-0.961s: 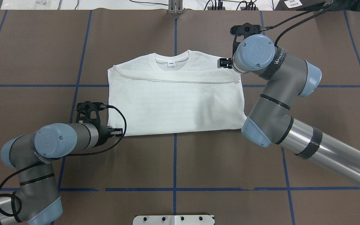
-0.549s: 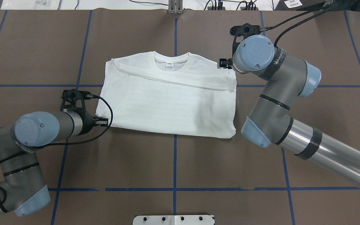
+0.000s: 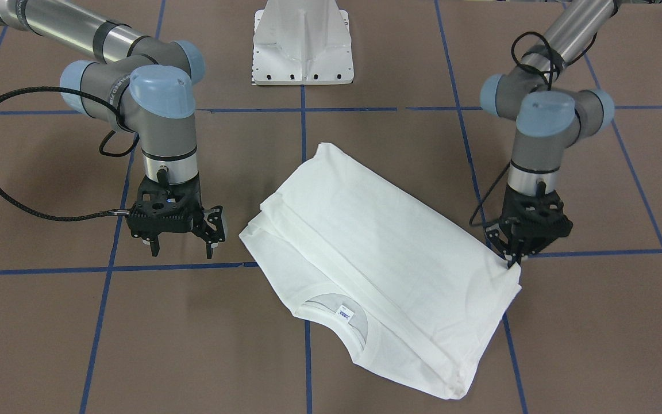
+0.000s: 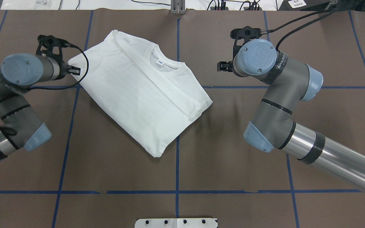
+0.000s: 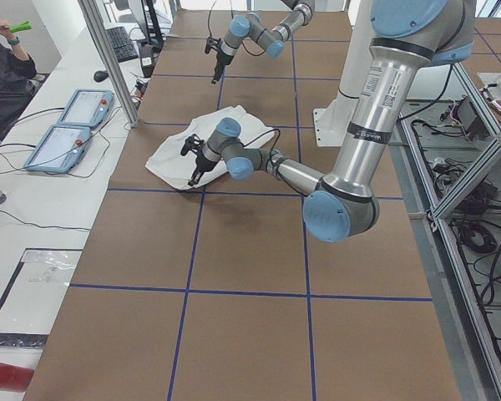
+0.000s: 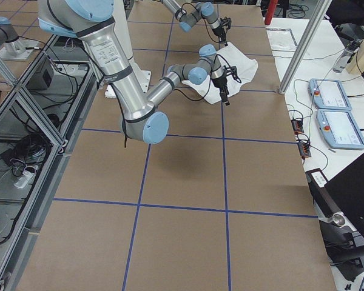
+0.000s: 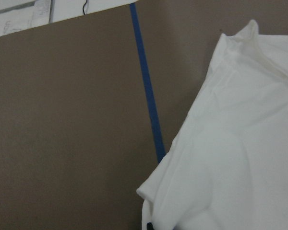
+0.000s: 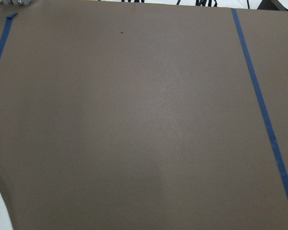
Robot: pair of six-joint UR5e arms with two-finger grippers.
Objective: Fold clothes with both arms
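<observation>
The white shirt (image 4: 138, 91) lies folded and turned diagonally on the brown table, collar and neck label (image 4: 159, 63) facing up. It also shows in the front view (image 3: 377, 259). No black text shows. My left gripper (image 4: 74, 70) is shut on the shirt's far-left corner, seen pinched at the edge in the front view (image 3: 512, 257). The left wrist view shows that corner of cloth (image 7: 230, 158). My right gripper (image 4: 222, 66) is open and empty, apart from the shirt to its right, fingers spread in the front view (image 3: 184, 247).
The white pedestal base (image 3: 302, 43) stands at the robot's side of the table, its edge in the overhead view (image 4: 176, 222). Blue tape lines (image 4: 177, 158) cross the brown table. The right wrist view shows mostly bare table (image 8: 144, 120).
My left gripper has pulled the shirt's corner far and to the left, swinging the shirt diagonal. My right gripper now stands clear of the cloth.
</observation>
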